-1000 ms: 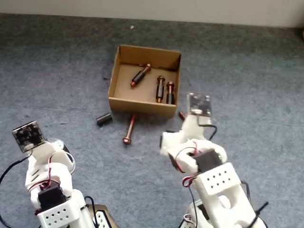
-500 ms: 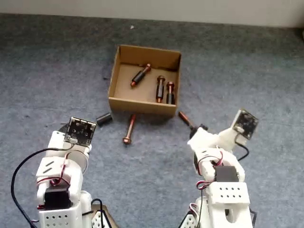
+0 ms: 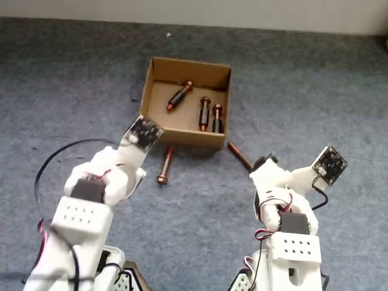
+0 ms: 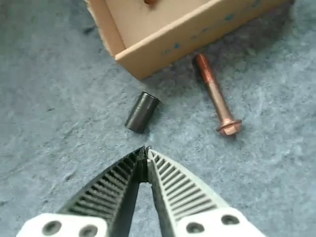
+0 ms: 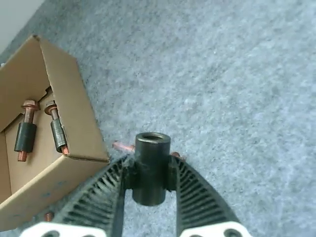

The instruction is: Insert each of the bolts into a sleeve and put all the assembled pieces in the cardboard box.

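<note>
The cardboard box (image 3: 155,68) holds three bolts in black sleeves, one being (image 3: 180,96). My left gripper (image 4: 146,151) is shut and empty, its tips just short of a loose black sleeve (image 4: 142,112) on the carpet by the box corner (image 4: 163,42). A bare copper bolt (image 4: 216,96) lies beside that sleeve, in front of the box (image 3: 164,163). My right gripper (image 5: 150,160) is shut on another black sleeve (image 5: 150,170), held upright above a second bare bolt (image 3: 239,155) near the box's front right corner.
Grey carpet covers the whole work area, with open floor to the right of the box and behind it. The left arm's wrist camera (image 3: 144,133) hangs over the box's front left corner. A small pale speck (image 3: 168,35) lies far behind the box.
The left arm swung forward from the near left to the box's front left corner, covering the loose sleeve in the high view. The right arm turned rightward, away from the box.
</note>
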